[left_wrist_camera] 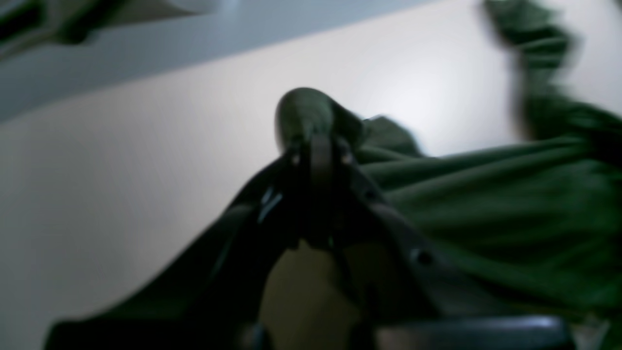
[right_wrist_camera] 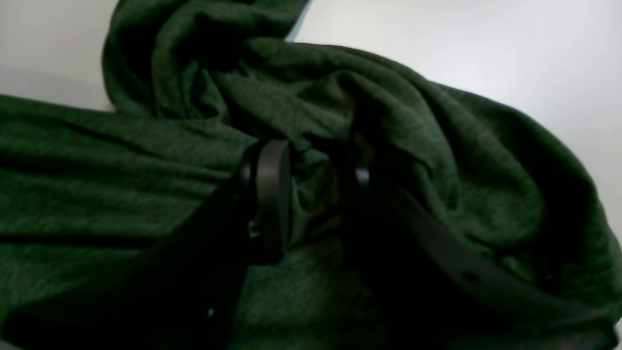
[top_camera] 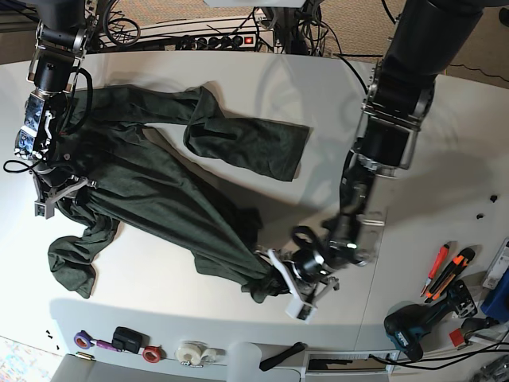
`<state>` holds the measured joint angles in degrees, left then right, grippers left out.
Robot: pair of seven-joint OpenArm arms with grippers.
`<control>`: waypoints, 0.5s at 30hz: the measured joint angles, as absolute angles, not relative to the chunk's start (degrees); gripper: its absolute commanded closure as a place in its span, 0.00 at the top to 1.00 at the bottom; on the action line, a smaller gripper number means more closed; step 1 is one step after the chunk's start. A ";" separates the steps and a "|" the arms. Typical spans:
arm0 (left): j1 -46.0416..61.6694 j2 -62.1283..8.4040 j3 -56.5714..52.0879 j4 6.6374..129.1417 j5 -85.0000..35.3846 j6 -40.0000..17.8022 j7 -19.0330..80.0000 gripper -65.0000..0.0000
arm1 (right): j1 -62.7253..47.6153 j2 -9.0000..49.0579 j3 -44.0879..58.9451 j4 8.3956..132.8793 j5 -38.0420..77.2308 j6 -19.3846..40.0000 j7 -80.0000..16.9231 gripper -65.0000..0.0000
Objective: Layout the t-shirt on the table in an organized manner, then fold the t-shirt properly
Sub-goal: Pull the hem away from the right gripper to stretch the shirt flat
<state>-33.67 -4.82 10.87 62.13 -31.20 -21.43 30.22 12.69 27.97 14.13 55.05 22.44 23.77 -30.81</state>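
Here the shirt [top_camera: 159,191] lies crumpled on the table [top_camera: 238,79], stretched between the two grippers. In the base view its long axis runs from about ten o'clock down to about five o'clock: one end bunched under the right gripper [top_camera: 60,191] at the table's nine o'clock side, the other drawn to a narrow twist at the left gripper [top_camera: 278,278] near the six o'clock edge. A flap of cloth spreads off toward one o'clock, and a sleeve end droops toward seven o'clock at the lower left.

The left gripper's jaws are closed on a fold of the shirt; in the left wrist view a rounded knob of green fabric [left_wrist_camera: 303,114] pokes out just beyond the pinched tips [left_wrist_camera: 318,153], and the rest of the cloth trails off to three o'clock.

The right gripper [right_wrist_camera: 316,184] stands with its jaws apart, a bunch of fabric [right_wrist_camera: 311,204] lying between the two fingers [right_wrist_camera: 272,194]. Cloth touches both fingers, but whether it is truly clamped I cannot tell.

Tape rolls [top_camera: 191,350] and tools [top_camera: 445,278] sit along the near edge, well apart from the shirt.
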 measured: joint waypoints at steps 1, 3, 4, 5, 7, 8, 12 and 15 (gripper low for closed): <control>-33.67 -4.99 9.28 62.89 -34.59 -23.66 32.99 0.00 | 12.69 27.94 14.13 55.02 22.41 23.77 -30.76 0.27; -33.76 -5.08 5.85 64.07 -41.39 -27.51 39.92 0.00 | 12.69 27.94 14.13 55.02 22.33 23.77 -30.76 0.27; -33.80 -5.10 4.43 64.40 -45.15 -29.39 43.62 0.00 | 12.69 27.94 14.15 55.02 22.35 23.75 -30.76 0.27; -33.80 -5.08 3.18 64.66 -48.66 -31.03 47.42 0.00 | 12.69 27.94 14.13 55.02 22.35 23.77 -30.76 0.27; -33.80 -5.02 1.08 64.84 -54.81 -33.47 54.35 0.00 | 12.69 27.94 14.15 55.02 22.35 23.77 -30.76 0.27; -33.69 -5.04 0.14 64.86 -57.28 -34.15 57.30 0.00 | 12.69 27.94 14.15 55.02 22.35 23.75 -30.76 0.27; -31.66 -6.33 -1.91 65.32 -65.30 -36.23 62.37 0.00 | 12.69 27.94 14.15 55.02 22.35 23.77 -30.74 0.27; -27.64 -9.30 -2.28 68.16 -66.32 -37.19 63.29 0.00 | 12.67 27.97 14.15 55.02 22.35 23.77 -30.74 0.27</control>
<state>-27.64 -9.30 -2.28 68.16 -66.32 -37.19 63.29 12.67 27.97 14.15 55.02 22.35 23.77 -30.74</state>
